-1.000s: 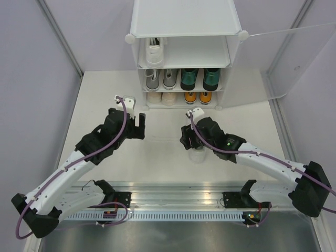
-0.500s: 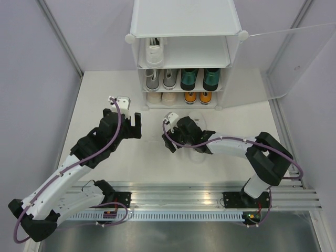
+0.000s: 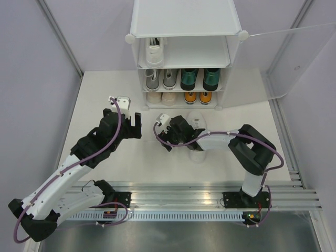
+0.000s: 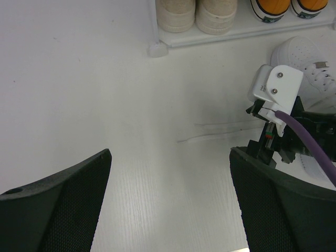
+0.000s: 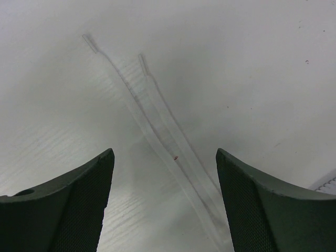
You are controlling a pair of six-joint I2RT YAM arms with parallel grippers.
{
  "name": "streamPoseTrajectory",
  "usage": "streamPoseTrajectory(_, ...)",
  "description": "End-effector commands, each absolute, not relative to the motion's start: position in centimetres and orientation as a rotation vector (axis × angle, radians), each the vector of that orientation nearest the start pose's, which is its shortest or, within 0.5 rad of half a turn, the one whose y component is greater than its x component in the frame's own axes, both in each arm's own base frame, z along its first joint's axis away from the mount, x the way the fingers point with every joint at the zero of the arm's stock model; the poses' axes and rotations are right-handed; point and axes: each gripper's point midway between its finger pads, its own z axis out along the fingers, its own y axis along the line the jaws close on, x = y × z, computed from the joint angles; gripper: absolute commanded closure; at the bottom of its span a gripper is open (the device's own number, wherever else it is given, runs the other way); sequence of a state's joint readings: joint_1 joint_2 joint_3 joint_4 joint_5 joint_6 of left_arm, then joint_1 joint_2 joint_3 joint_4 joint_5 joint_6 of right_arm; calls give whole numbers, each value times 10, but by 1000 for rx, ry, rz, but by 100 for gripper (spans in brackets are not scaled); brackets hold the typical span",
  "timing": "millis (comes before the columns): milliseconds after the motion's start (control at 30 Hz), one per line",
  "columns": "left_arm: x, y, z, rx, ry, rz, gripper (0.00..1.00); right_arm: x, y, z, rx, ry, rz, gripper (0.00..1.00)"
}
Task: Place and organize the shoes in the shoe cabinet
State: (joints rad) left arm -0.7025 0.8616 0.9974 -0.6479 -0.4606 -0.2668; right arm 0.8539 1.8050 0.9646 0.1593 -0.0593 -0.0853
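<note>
White low-top sneaker [image 3: 196, 118] sits on the pale tabletop [image 3: 105, 94], just at 6 o'clock of the tall white plastic shoe cabinet [image 3: 186, 21], which holds the other shoes [image 3: 194, 79]. From above, your right claw [image 3: 167, 140] has swung off the shoe toward 9 o'clock in the last second, while the left claw [image 3: 135, 122] barely shifted.

Left wrist: fingers spread, nothing between them, sneaker at 2 o'clock.

Right wrist: fingers spread over bare table and only the thin white laces [image 5: 157, 121]. I'd say that shoe isn't grabbed yet.
</note>
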Motion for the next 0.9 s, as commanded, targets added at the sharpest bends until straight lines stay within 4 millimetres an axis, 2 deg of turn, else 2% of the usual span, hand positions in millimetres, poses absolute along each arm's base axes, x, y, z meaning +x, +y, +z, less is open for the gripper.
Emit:
streamPoseTrajectory(0,252,-126,262,187,1996,-149,4,304,363,46,-1094,1971,479,18)
streamPoseTrajectory(167,252,-128,261,194,1999,-154,4,304,361,29,-1114,2008,461,19)
streamPoseTrajectory(500,252,-129,261,197,1997,-159,4,306,355,11,-1128,2053,409,23)
streamPoseTrajectory(600,252,-129,261,197,1997,-159,4,306,353,5,-1133,2074,392,28)
streamPoseTrajectory(767,252,-129,261,198,1998,-160,4,302,350,0,-1128,2098,399,42)
streamPoseTrajectory(800,252,-129,262,196,1996,-160,4,301,349,-1,-1131,2103,403,48)
streamPoseTrajectory(867,252,-129,262,196,1996,-160,4,299,348,-4,-1138,2113,400,51)
